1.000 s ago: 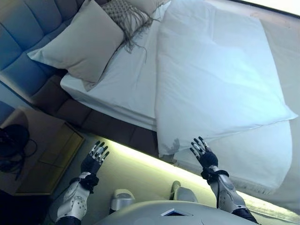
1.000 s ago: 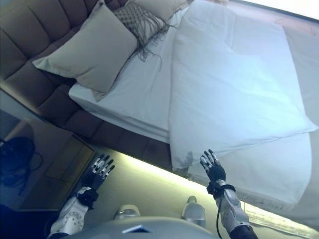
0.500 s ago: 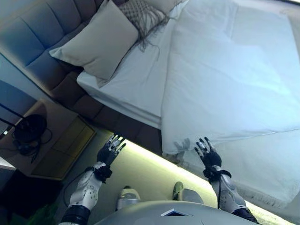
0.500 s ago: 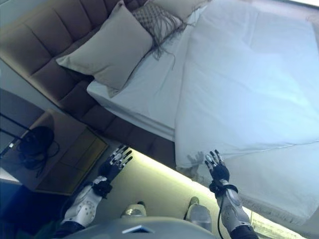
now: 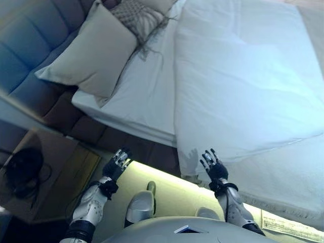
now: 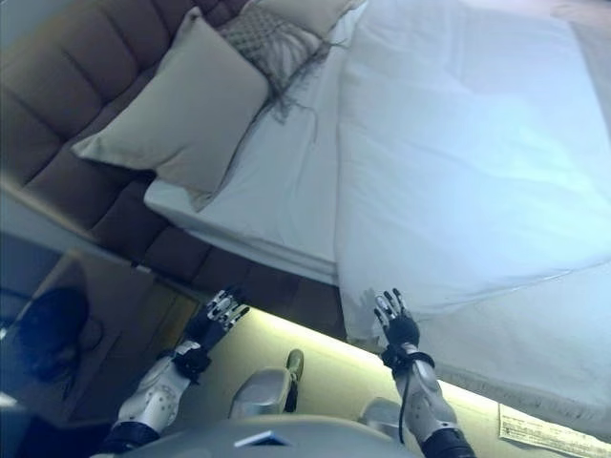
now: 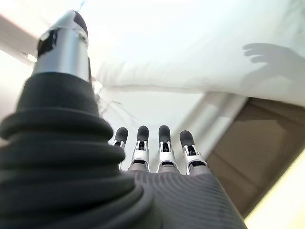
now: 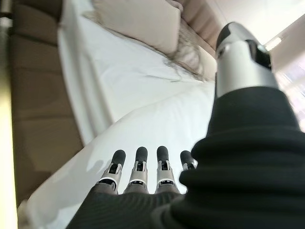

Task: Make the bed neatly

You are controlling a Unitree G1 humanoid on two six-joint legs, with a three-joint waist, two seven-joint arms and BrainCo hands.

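A white duvet (image 5: 243,81) lies folded back on the bed, its near edge overhanging the side. The bare white sheet (image 5: 136,96) shows between it and the pillows. A beige pillow (image 5: 88,50) and a fringed cushion (image 5: 134,12) lean on the padded headboard (image 5: 28,30). My right hand (image 5: 213,168) is open and empty just below the duvet's near corner. My left hand (image 5: 115,163) is open and empty beside the dark bed frame (image 5: 126,144). The duvet also shows past my right hand's fingers (image 8: 138,169) in the right wrist view.
A bedside table (image 5: 45,177) with a dark cabled thing (image 5: 20,169) on it stands at the left. A lit strip (image 5: 167,179) runs along the floor under the bed frame. A paper (image 5: 293,225) lies on the floor at the lower right.
The camera has shifted. My right hand has moved a little left, to under the duvet's near corner. My left hand stays by the bed frame. Both hands remain open.
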